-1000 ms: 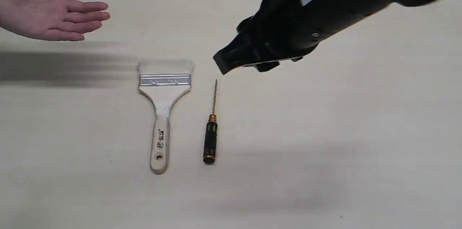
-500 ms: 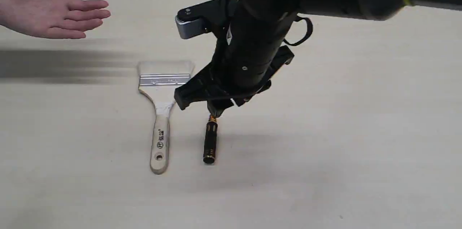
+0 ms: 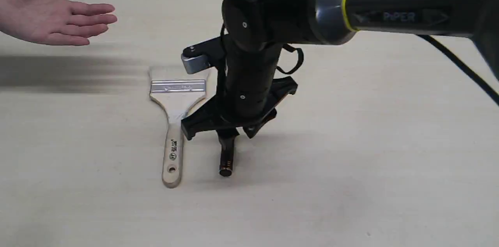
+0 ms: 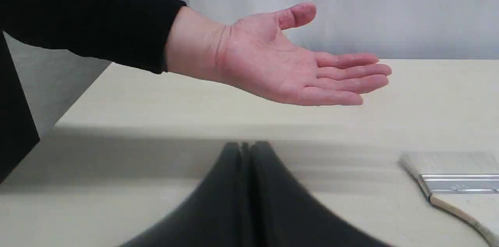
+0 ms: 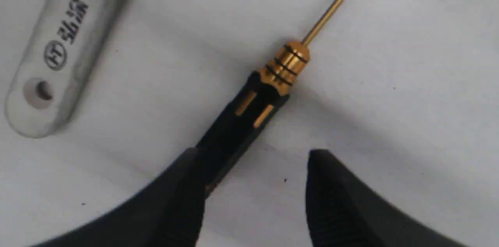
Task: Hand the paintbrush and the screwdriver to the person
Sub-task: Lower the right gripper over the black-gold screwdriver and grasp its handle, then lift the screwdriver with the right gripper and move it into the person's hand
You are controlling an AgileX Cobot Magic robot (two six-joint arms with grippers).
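Since both tools lie on the bench (image 3: 351, 169), nothing is handed over yet. The paintbrush (image 3: 177, 95) lies flat with its bristles toward the far side. The screwdriver (image 5: 253, 110) lies just beside it, not touching it. The person (image 3: 50, 13) holds a hand out with the palm bare, over the far left part of the bench and well apart from both tools. So I think I am at the very first step, picking up the screwdriver. After that I must pass it over, then do the same with the paintbrush.

My right arm comes in from the right and bends down. My right end effector (image 5: 257, 188) points at the bench, low over the black handle. It is spread apart and grips nothing. One finger (image 5: 183, 196) sits right at the handle, and the other is off to the side with a gap. My left end effector (image 4: 245, 149) is pressed together with nothing in it, low near the bench and facing the person.
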